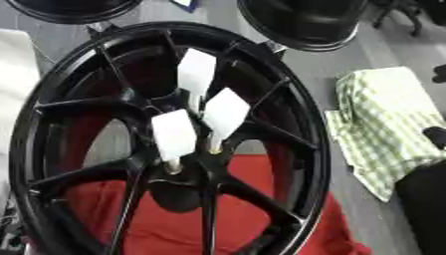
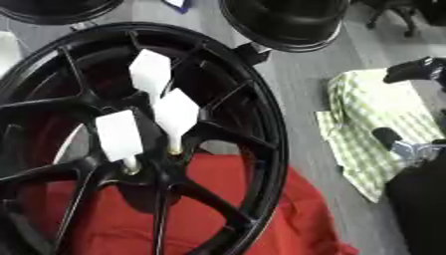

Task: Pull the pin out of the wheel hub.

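Note:
A large black spoked wheel (image 1: 306,124) stands tilted on a red cloth (image 1: 253,209). Its hub (image 1: 178,191) sits low in the middle. Three pins with white cube-shaped blocks stick out around the hub: a top one (image 1: 196,72), a middle one (image 1: 226,113) and a lower left one (image 1: 174,135) whose pale shaft (image 1: 171,164) enters the hub. My right hand (image 2: 393,138) shows at the right edge over a checked cloth, well apart from the wheel, fingers spread and holding nothing. The left hand is out of view.
A green and white checked cloth (image 1: 383,119) lies on the grey floor to the right of the wheel. Two other black wheels sit at the back, one at top right (image 2: 287,22) and one at top left (image 1: 74,10). A dark object (image 1: 427,199) fills the lower right.

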You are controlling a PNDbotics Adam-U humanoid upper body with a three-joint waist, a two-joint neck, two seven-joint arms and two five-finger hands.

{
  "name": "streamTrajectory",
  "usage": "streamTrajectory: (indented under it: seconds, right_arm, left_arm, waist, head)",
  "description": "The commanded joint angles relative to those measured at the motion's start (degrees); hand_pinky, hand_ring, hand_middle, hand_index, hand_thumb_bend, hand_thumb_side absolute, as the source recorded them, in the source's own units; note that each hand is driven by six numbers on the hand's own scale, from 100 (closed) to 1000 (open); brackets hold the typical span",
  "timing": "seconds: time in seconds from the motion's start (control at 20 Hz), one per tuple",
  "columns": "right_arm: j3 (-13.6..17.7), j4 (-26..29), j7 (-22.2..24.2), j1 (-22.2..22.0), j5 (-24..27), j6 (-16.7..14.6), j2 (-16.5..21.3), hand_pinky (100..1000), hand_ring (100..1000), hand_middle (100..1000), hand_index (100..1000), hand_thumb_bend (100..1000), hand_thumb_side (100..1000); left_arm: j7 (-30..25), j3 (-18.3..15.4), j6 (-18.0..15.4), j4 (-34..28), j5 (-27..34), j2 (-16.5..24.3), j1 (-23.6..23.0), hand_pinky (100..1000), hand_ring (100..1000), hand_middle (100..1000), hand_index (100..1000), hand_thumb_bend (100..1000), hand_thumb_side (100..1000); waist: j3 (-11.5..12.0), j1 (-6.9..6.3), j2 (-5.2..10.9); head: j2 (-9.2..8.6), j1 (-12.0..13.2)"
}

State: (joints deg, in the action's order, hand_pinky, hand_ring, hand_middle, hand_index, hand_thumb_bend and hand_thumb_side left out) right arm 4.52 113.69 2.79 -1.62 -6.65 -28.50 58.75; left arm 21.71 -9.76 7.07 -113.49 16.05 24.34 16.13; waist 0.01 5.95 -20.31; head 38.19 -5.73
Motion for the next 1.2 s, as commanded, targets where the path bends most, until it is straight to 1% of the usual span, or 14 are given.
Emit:
streamTrajectory:
  seconds: [0.05, 0.15, 0.25, 0.4, 0.55, 0.8, 1.15, 1.2]
  right_arm:
    - [-2.0, 0.91, 2.49, 1.76, -2.86, -2.71, 6.41, 843, 831, 708, 806, 446, 166]
    - [-2.81, 0.91, 4.28, 2.61, -4.65, -4.41, 9.32, 842, 828, 707, 807, 449, 166]
    - [-3.61, 0.91, 6.13, 3.31, -6.47, -5.32, 12.1, 841, 825, 706, 809, 451, 168]
    - [-4.99, 0.91, 8.88, 4.75, -6.76, -5.8, 13.46, 838, 823, 702, 811, 449, 164]
    - [-5.94, 0.91, 10.56, 6.84, -4.51, -5.2, 13.9, 833, 818, 694, 810, 439, 157]
    - [-7.54, 0.91, 10.33, 10.32, -0.18, -2.96, 14.62, 831, 815, 683, 807, 425, 143]
    - [-6.97, 0.91, 13.25, 11.61, 4.9, -1.93, 15.15, 831, 815, 683, 807, 425, 143]
    - [-7.11, 0.91, 13.4, 11.89, 5.35, -2.01, 15.19, 833, 811, 662, 799, 416, 153]
  left_arm:
    - [-0.2, -0.14, 0.03, -1.11, -0.19, 1.78, 0.45, 741, 534, 559, 667, 100, 758]
    - [-0.21, -0.13, 0.07, -1.11, -0.16, 1.73, 0.44, 741, 534, 559, 667, 100, 759]
    - [-0.26, -0.08, 0.12, -1.11, -0.09, 1.62, 0.49, 741, 534, 560, 667, 100, 759]
    - [-0.42, 0.05, 0.18, -1.11, 0.02, 1.57, 0.64, 741, 535, 560, 667, 100, 759]
    - [-0.59, 0.21, 0.25, -1.11, 0.13, 1.55, 0.74, 741, 535, 560, 667, 100, 759]
    - [-0.88, 0.45, 0.35, -1.11, 0.25, 1.59, 0.91, 741, 535, 560, 667, 100, 759]
    - [-0.89, 0.43, 0.37, -1.11, 0.25, 1.62, 0.87, 741, 535, 560, 667, 100, 759]
    - [-1.01, 0.62, 0.38, -1.11, 0.33, 1.58, 1.07, 741, 537, 561, 667, 100, 757]
  waist:
    - [-0.19, -0.07, 1.25]
    - [-0.17, -0.1, 1.28]
    - [-0.06, -0.16, 1.31]
    - [0.2, -0.09, 1.4]
    - [0.54, 0.0, 1.53]
    - [1.03, 0.18, 1.75]
    - [0.98, 0.2, 1.8]
    - [1.2, 0.24, 1.94]
  head:
    - [-0.08, -0.15]
    - [-0.21, -0.14]
    - [-0.3, -0.27]
    - [-0.31, -0.61]
    - [-0.24, -0.99]
    - [-0.18, -1.57]
    - [-0.14, -1.54]
    - [-0.2, -2.16]
